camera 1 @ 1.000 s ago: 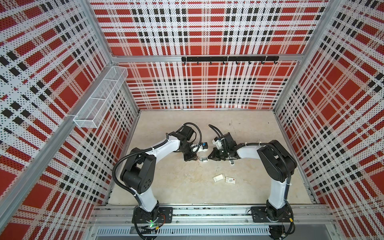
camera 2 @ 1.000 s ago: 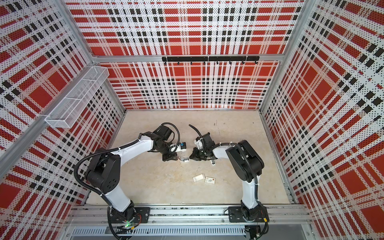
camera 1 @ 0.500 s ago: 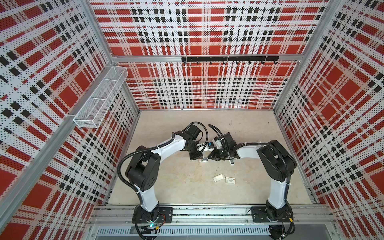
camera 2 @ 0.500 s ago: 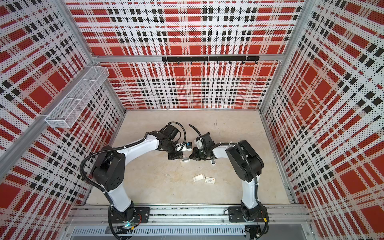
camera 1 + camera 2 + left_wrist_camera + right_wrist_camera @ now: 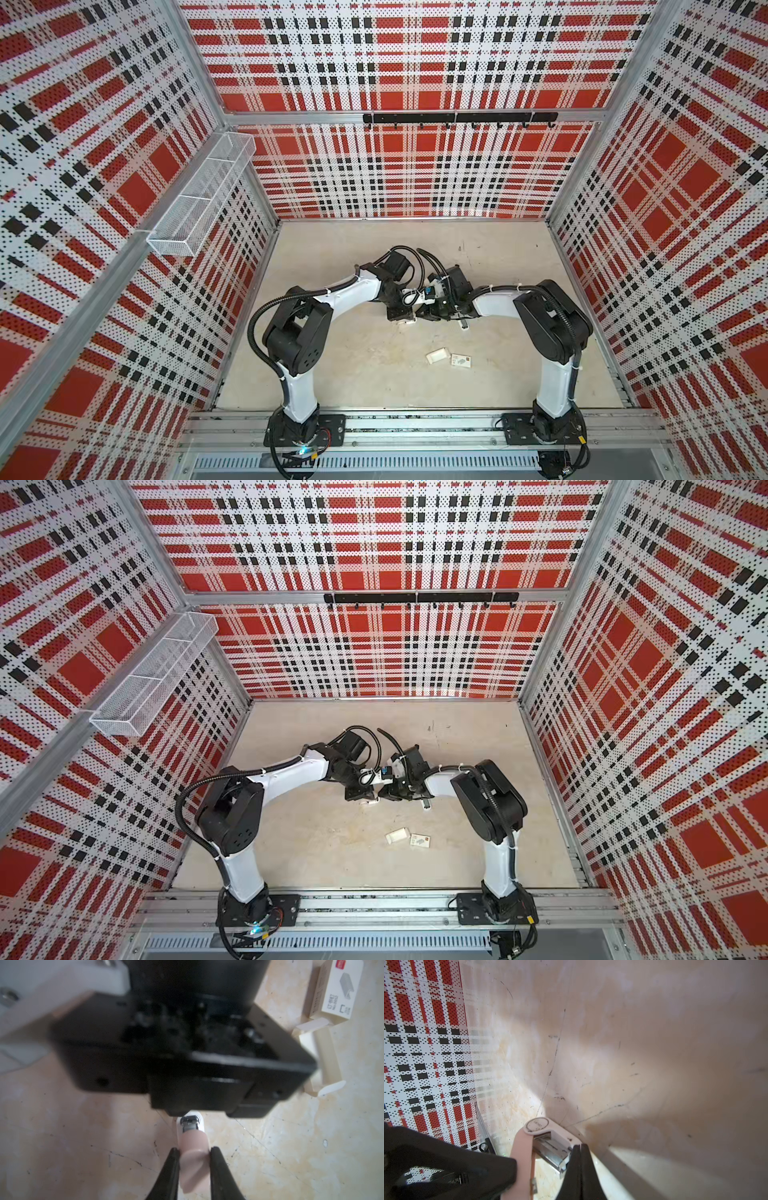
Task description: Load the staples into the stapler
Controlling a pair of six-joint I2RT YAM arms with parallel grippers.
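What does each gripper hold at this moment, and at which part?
The left gripper clamps the stapler by the sides of its pink top arm. The right gripper is shut; nothing shows between its jaws.

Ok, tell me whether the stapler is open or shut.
Open: the stapler has its pink lid swung clear of the metal magazine.

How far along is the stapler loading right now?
Done: the sleeve and tray lie apart on the table. In hand: the left gripper clamps the stapler, which is hinged open with its magazine bared; the shut right gripper is at the magazine. Left: I can't tell if staples are seated, and the stapler is not yet closed.
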